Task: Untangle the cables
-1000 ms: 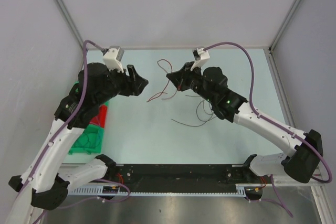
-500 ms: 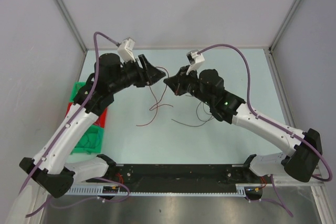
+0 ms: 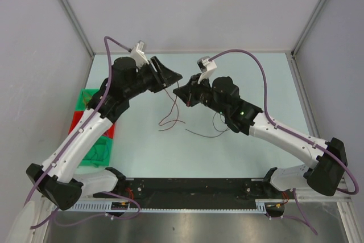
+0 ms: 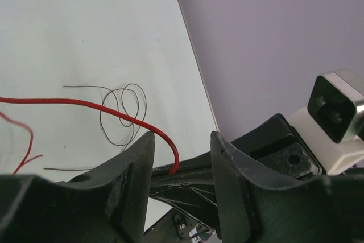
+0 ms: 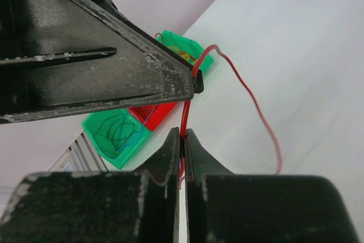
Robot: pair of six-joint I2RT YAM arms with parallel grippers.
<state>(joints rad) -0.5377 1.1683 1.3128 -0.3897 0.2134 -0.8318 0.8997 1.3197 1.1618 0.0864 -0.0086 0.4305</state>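
A red cable (image 3: 170, 119) hangs from my right gripper (image 3: 180, 93) down to the table. In the right wrist view the right gripper (image 5: 183, 135) is shut on the red cable (image 5: 259, 112), which rises out of the jaws and curves away to the right. My left gripper (image 3: 170, 78) is tip to tip with the right one. In the left wrist view its jaws (image 4: 182, 140) are open, and the red cable (image 4: 85, 103) passes between them without being pinched. Thin dark cables (image 3: 219, 122) lie looped on the table under the right arm, and they also show in the left wrist view (image 4: 122, 112).
Green bins (image 3: 96, 152) and a red bin (image 3: 111, 130) stand at the table's left edge under the left arm. In the right wrist view the green bin (image 5: 116, 135) holds blue cables. Grey walls enclose the table on three sides.
My left gripper has swung right and towards the back until it meets the right gripper, and its open jaws now straddle the red cable. The right gripper has edged left.
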